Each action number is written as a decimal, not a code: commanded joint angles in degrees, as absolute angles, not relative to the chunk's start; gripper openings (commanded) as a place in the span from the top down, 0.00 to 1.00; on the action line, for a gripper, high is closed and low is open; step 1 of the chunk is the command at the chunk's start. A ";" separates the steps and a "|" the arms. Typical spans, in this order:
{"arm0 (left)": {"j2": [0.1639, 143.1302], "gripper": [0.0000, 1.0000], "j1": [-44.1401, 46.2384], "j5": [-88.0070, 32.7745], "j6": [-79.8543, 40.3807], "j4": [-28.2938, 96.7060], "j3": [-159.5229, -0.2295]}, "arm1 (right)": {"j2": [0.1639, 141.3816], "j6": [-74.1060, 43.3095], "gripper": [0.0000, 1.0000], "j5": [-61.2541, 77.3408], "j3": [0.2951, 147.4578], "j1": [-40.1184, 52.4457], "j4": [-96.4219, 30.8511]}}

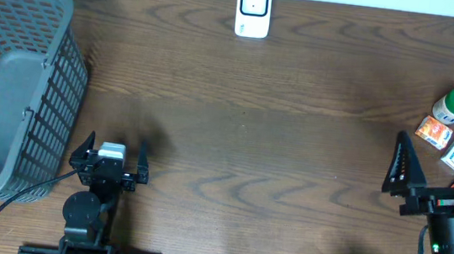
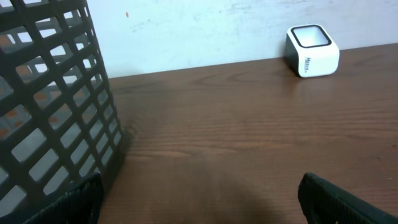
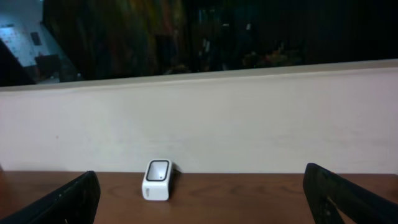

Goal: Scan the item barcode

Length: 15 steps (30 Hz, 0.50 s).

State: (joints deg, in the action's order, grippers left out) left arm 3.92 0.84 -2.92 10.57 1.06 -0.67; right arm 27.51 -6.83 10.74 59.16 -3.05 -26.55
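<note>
Wood-grain table [image 1: 296, 109] holds a boxy white scanner [image 1: 254, 10]; left claw [image 1: 117, 142] and right claw [image 1: 443, 143] gape apart.

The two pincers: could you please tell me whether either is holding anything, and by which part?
Nothing is held. The left pincer and the right pincer both stand open, with nothing between their jaws in either wrist view.

Dark wood-grain table [image 1: 276, 141]; pale wall [image 3: 249, 124] behind; above it dark pane [image 3: 217, 31], possibly window.
</note>
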 commanded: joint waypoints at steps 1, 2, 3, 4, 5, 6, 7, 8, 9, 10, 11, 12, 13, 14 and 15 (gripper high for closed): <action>3.97 0.01 0.67 -2.79 11.09 3.64 -0.23 | 27.35 -5.45 0.01 12.32 58.67 -2.46 -26.50; 3.97 0.01 0.67 -2.79 11.11 3.64 -0.23 | 27.29 -5.45 0.01 12.32 58.67 -2.39 -26.50; 3.97 0.01 0.67 -2.79 11.11 3.64 -0.23 | 27.20 -5.45 0.01 12.32 58.67 -2.42 -26.52; 3.97 0.01 0.67 -2.79 11.09 3.64 -0.23 | 27.00 -5.41 0.01 12.29 58.67 -2.42 -26.37; 3.97 0.01 0.67 -2.79 11.09 3.64 -0.23 | 26.52 -5.21 0.01 12.32 58.67 -2.42 -26.37; 3.97 0.01 0.67 -2.79 11.09 3.64 -0.23 | 26.00 -5.02 0.01 12.32 58.67 -2.42 -26.39; 3.97 0.01 0.67 -2.79 11.09 3.66 -0.23 | 25.43 -5.02 0.01 12.32 58.67 -2.42 -26.41; 3.97 0.01 0.67 -2.79 11.09 3.64 -0.23 | 24.64 -5.02 0.01 12.32 58.67 -2.42 -26.48; 3.97 0.01 0.67 -2.76 11.09 3.66 -0.23 | 23.64 -5.04 0.01 12.32 58.67 -2.39 -26.55; 3.88 0.01 0.69 -2.79 11.09 3.70 -0.23 | 22.76 -5.04 0.01 12.32 58.67 -2.35 -26.57; 3.81 0.01 0.67 -2.76 11.09 3.73 -0.23 | 19.51 -5.02 0.01 12.32 58.67 -2.31 -27.00; 3.81 0.01 0.67 -2.79 11.09 3.73 -0.23 | 18.52 -4.60 0.01 12.32 58.67 -2.26 -27.18; 3.84 0.01 0.67 -2.76 11.09 3.73 -0.23 | 16.78 -3.46 0.01 12.29 58.67 -1.91 -27.53; 3.81 0.01 0.67 -2.76 11.09 3.73 -0.23 | 15.35 -2.35 0.01 12.29 58.67 -1.32 -27.77; 3.81 0.01 0.67 -2.76 11.09 3.73 -0.23 | 13.72 -1.32 0.01 12.21 58.70 -0.54 -28.16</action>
State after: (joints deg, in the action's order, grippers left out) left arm 3.99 0.84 -2.92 10.57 1.08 -0.67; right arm 17.30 -4.64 12.08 58.74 -2.15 -27.70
